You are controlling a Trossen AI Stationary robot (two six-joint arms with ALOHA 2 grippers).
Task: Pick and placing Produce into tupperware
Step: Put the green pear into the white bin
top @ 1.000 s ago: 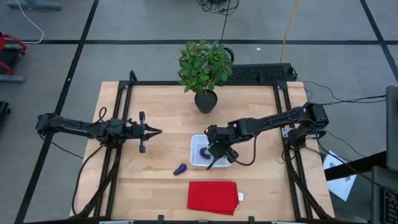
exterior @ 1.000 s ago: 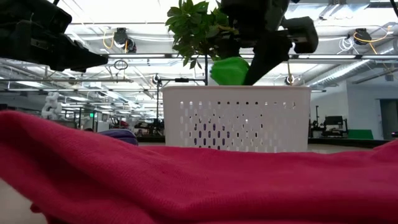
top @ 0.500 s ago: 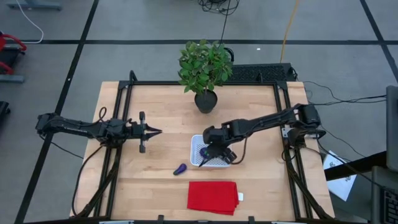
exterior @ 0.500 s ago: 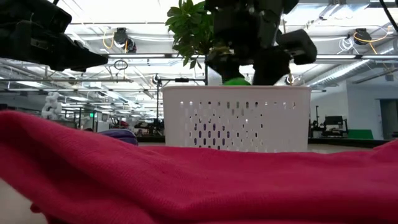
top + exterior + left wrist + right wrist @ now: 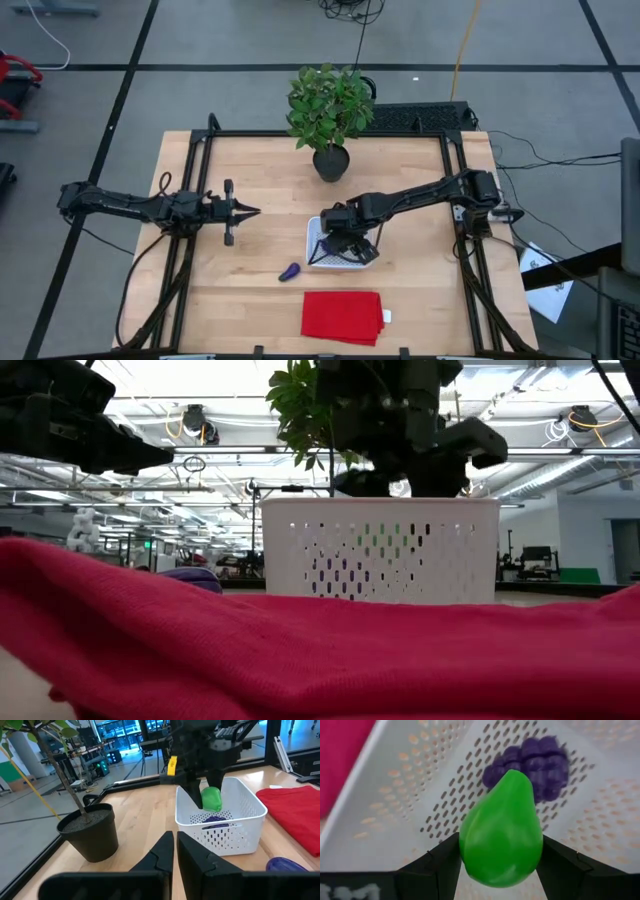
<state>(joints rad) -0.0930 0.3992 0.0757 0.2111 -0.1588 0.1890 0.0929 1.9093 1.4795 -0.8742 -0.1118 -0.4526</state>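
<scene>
Inside the white tupperware (image 5: 235,820), the right gripper (image 5: 500,865) clamps the green produce (image 5: 501,835).
It hangs just above the roundish purple piece (image 5: 532,762); I would lower a little, then release gently so it settles beside it. The elongated purple piece (image 5: 290,272) waits on the table; the left gripper (image 5: 174,851), fingers together, idles well apart.

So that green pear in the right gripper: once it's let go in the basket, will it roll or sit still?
The green pear looks smooth and rounded, so it may well roll a little. The white basket has walls that should stop it, and the purple grapes beneath may wedge it. The right gripper holds it without visible denting, so it is probably firm.
</scene>
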